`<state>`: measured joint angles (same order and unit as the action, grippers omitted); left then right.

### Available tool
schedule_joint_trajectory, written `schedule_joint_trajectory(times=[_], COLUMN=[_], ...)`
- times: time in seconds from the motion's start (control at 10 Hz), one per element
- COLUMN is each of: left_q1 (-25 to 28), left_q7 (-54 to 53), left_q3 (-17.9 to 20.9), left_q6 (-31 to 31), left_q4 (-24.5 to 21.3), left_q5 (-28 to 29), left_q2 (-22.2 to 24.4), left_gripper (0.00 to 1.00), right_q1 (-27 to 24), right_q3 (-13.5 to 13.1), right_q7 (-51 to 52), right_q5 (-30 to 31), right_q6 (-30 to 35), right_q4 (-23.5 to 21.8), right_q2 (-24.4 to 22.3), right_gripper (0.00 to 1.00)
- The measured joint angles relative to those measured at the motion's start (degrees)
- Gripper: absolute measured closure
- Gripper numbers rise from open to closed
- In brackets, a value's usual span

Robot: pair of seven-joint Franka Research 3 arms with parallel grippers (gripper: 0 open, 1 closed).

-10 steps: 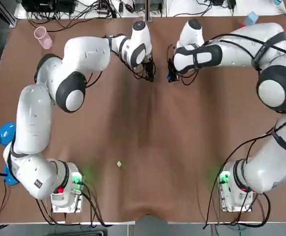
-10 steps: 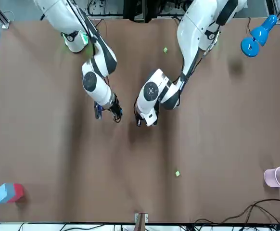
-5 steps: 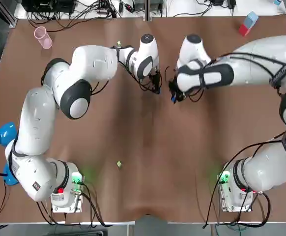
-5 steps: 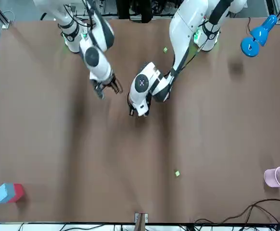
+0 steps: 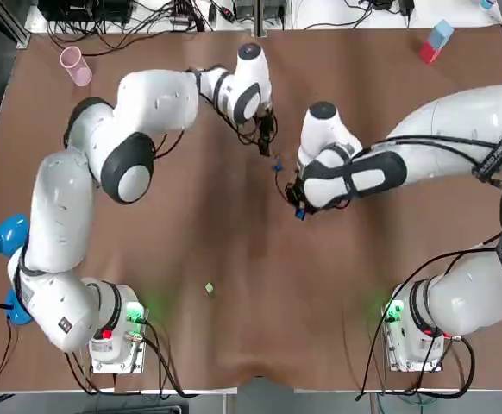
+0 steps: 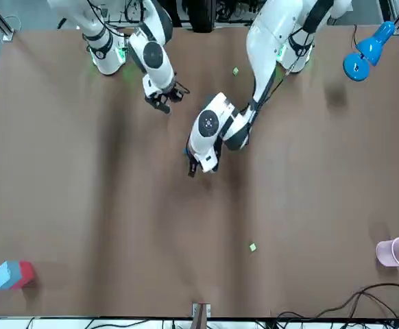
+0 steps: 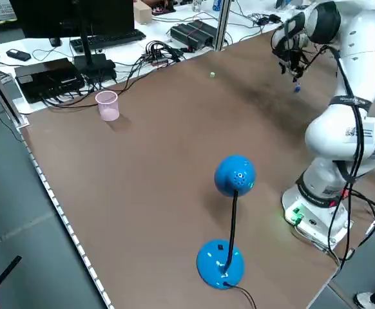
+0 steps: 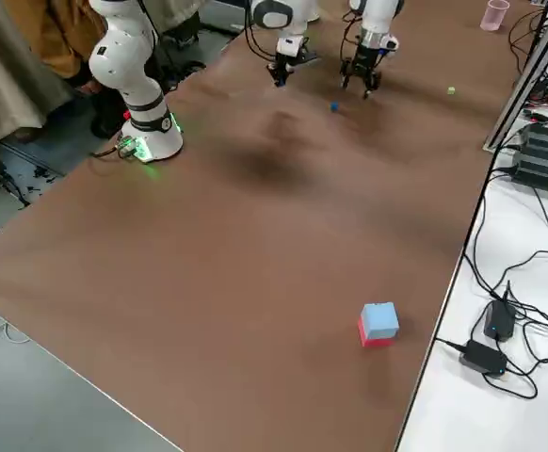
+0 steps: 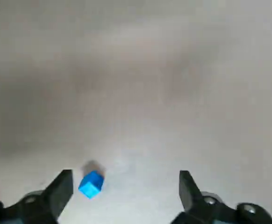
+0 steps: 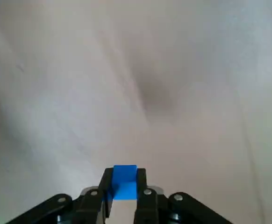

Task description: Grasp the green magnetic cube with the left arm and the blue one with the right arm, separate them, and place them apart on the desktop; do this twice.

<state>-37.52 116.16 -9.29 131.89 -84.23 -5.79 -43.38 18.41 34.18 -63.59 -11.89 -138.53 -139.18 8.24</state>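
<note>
Right end effector (image 5: 298, 210) has pulled back toward the robot's side of the bench (image 5: 234, 345) since half a second ago, clenched on a blue cube (image 10: 125, 183) that sits square between its fingertips, one flat face toward the wrist camera, no side longer than another. Farther out, the left end effector (image 5: 266, 142) hangs released over the bench, a second blue cube (image 9: 91, 183) lying loose just beside one finger (image 9: 61, 189), turned corner-on.

Brown tabletop (image 5: 234, 285), pink cup (image 5: 75, 65) at a far corner, blue desk lamp (image 7: 231, 193) by the left edge, light-blue-and-red block (image 8: 378, 324) near the opposite far corner, keyboard (image 7: 107, 40) and cables (image 8: 523, 268) beyond the edges
</note>
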Motion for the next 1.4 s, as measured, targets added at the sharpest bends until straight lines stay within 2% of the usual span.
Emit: schedule_joint_trajectory(times=[0.2,0.4,0.7,1.0,1.2,1.4], left_q1=[4.8,8.5,14.2,19.6,22.9,26.8], left_q7=[-4.3,-6.9,-11.2,-25.8,-37.6,-49.5], left_q3=[0.3,0.6,0.7,0.7,0.7,0.6], left_q6=[-4.5,-8.5,-12.0,-22.1,-30.0,-33.7], left_q4=[0.2,0.2,0.2,0.3,0.2,0.1], left_q5=[0.6,3.0,5.9,6.3,6.4,6.4], left_q2=[5.6,10.4,13.6,19.3,23.5,26.6], left_gripper=[0.00,0.00,0.00,0.00,0.00,0.00], right_q1=[0.0,0.0,0.0,0.3,0.4,0.3], right_q3=[0.5,0.8,3.4,3.8,3.8,3.8], right_q7=[6.2,11.2,12.3,12.6,13.0,13.2], right_q5=[0.0,0.0,0.0,0.0,0.4,0.9], right_q6=[-5.7,-8.3,-9.9,-11.6,-11.8,-11.8], right_q4=[-4.4,-7.9,-8.7,-9.1,-9.1,-9.1], right_q2=[-0.1,-0.1,-0.1,1.8,2.9,2.9], right_gripper=[0.77,0.77,0.77,0.76,0.68,0.37])
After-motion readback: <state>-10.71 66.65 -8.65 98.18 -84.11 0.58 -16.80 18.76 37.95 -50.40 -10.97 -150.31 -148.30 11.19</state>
